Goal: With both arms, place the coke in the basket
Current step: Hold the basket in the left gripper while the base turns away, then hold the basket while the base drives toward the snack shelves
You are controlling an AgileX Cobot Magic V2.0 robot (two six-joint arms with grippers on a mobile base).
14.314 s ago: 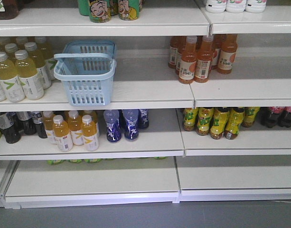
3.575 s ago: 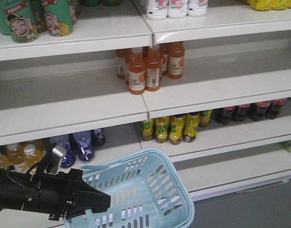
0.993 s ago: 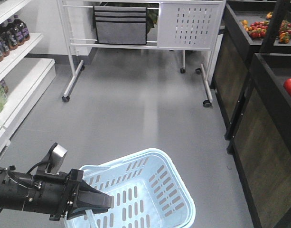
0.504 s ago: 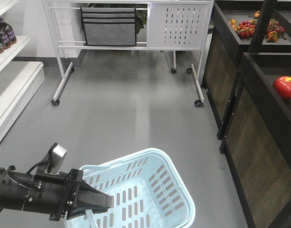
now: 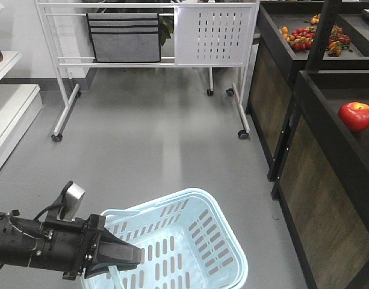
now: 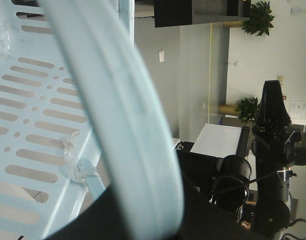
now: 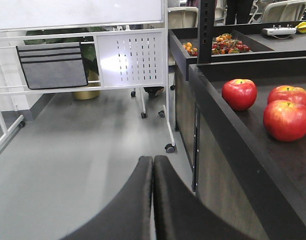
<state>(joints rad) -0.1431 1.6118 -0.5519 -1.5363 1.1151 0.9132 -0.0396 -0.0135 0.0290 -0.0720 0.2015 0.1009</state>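
No coke can shows in any of our views, so we cannot tell its direction; our left gripper (image 5: 133,256) is clamped on the light blue basket (image 5: 193,192) by its handle (image 6: 123,125), leaving our right gripper (image 7: 153,162), fingers together and empty, to fetch it.

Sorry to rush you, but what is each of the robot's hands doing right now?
Left hand: closed on the light blue slotted plastic basket.
Right hand: closed, holding nothing.

Near centre sits the light blue slotted plastic basket (image 5: 231,241) — white wheeled metal rack (image 5: 214,36) far behind, dark wooden produce stand (image 5: 328,180) right.
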